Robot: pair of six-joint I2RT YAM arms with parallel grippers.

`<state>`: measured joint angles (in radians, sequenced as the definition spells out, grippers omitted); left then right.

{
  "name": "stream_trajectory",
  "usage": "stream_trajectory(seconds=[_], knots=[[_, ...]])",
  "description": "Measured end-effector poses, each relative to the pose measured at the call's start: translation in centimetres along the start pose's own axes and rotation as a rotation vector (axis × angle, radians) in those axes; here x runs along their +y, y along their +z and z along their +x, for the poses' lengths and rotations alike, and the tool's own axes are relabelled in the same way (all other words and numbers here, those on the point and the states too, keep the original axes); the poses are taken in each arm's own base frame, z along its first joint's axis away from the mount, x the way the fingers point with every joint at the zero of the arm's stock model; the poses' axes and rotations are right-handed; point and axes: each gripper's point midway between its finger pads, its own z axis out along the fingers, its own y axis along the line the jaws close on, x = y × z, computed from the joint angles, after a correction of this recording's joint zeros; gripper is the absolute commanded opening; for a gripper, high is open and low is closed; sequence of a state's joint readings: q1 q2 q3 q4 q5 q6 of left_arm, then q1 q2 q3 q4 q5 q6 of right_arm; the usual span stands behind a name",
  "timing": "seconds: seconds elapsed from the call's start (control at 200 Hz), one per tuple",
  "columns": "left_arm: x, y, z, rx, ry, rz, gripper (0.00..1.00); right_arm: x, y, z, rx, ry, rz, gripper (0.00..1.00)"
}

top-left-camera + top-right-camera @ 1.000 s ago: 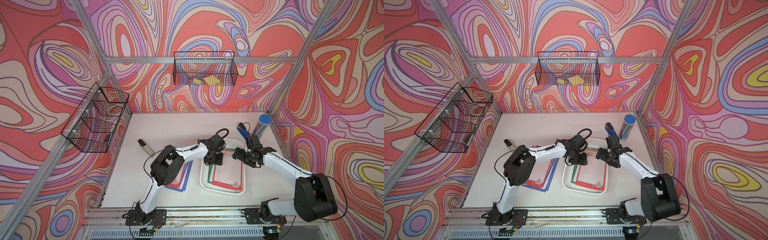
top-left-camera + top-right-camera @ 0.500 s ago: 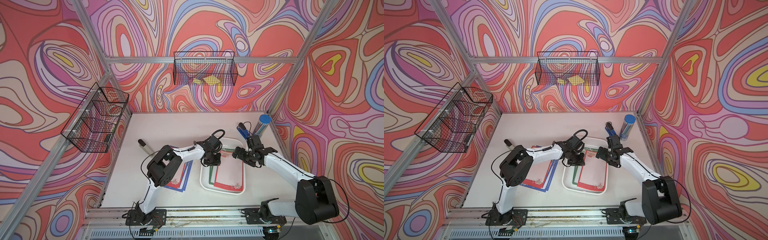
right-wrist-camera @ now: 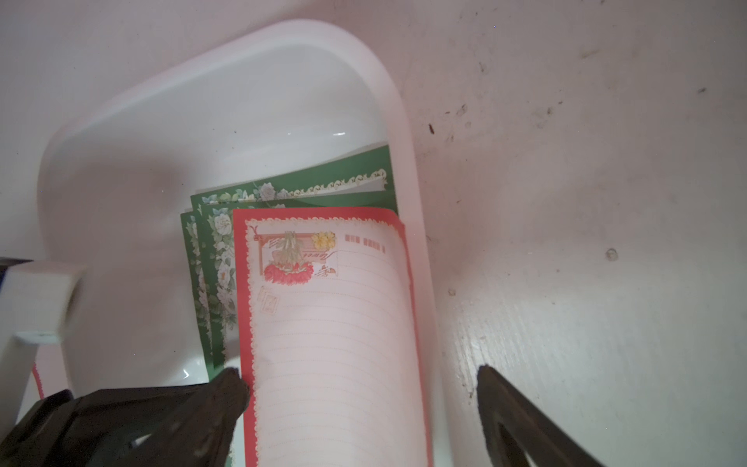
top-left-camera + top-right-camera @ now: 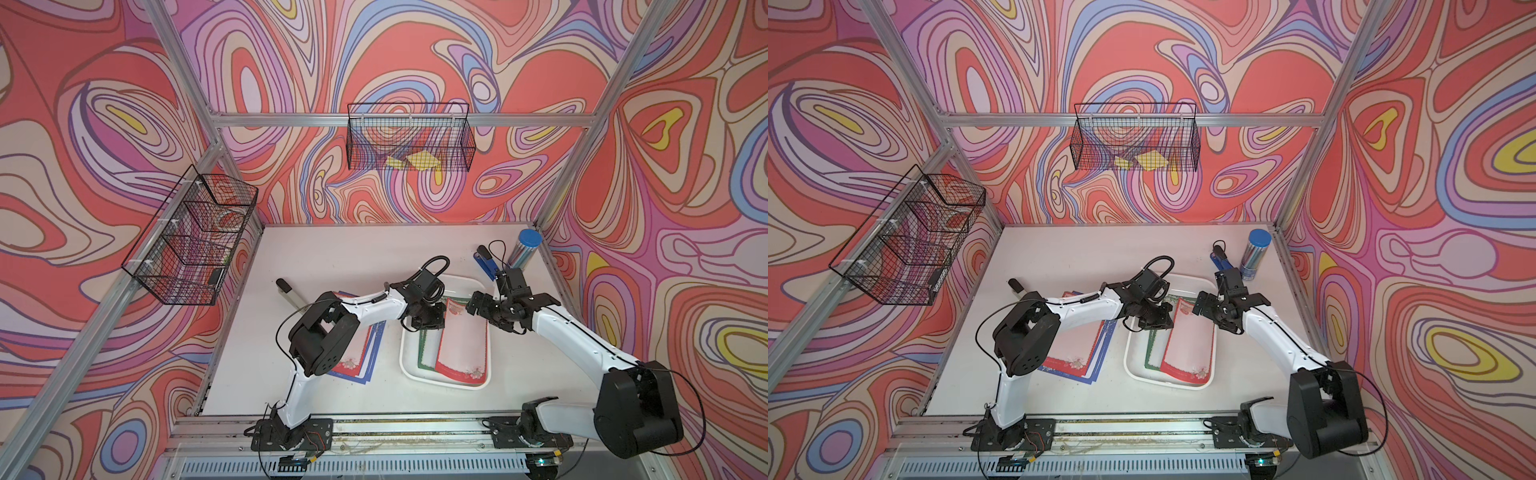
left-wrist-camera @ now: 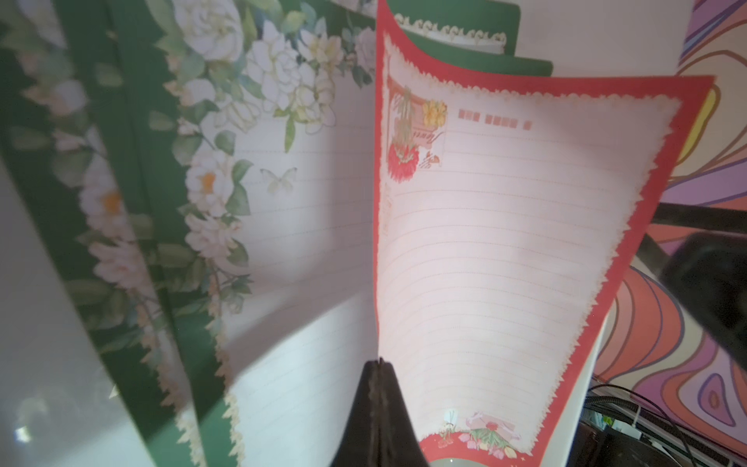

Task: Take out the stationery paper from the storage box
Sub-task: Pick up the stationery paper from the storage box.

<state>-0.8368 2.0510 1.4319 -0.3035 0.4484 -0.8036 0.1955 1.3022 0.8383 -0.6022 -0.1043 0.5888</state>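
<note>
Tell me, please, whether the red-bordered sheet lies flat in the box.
No: the red-bordered sheet curves up from the left gripper, shut on its edge.

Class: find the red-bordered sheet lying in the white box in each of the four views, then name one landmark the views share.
Top view: red sheet right of centre, in the box's right half.
Top view: the sheet likewise, nearer mid-picture.
Left wrist: it fills the right half, edge pinched in the shut left claw.
Right wrist: lower centre, between the tips of the open right claw.
Landmark: green sheets peeking out beside it in every view.
</note>
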Motion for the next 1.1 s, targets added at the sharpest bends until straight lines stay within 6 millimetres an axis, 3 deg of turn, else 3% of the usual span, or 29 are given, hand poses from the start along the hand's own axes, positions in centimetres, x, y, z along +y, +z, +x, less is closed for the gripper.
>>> stream_trajectory(seconds=[0.045,0.115,0.185,0.691,0.896,1.102], knots=[[-0.3,0.0,0.0,0.003,-0.007,0.017,0.0,0.1,-0.2,-0.2,-0.003,-0.002,-0.002,0.94],[-0.9,0.0,-0.1,0.004,-0.009,0.043,0.2,0.2,-0.3,-0.3,-0.005,-0.004,-0.003,0.94],[-1.1,0.1,-0.1,0.009,-0.01,0.056,0.26,0.2,-0.4,-0.3,-0.006,-0.005,-0.002,0.94],[0.4,2.7,1.1,0.107,-0.059,0.085,0.28,0.3,-0.4,-0.3,-0.004,-0.004,-0.004,0.93],[0.2,2.7,1.2,0.118,-0.064,0.098,0.26,0.0,-0.6,0.2,0.012,-0.011,0.007,0.81],[0.2,2.7,1.2,0.118,-0.072,0.1,0.25,0.4,-2.7,-0.2,-0.015,-0.025,-0.008,0.64]])
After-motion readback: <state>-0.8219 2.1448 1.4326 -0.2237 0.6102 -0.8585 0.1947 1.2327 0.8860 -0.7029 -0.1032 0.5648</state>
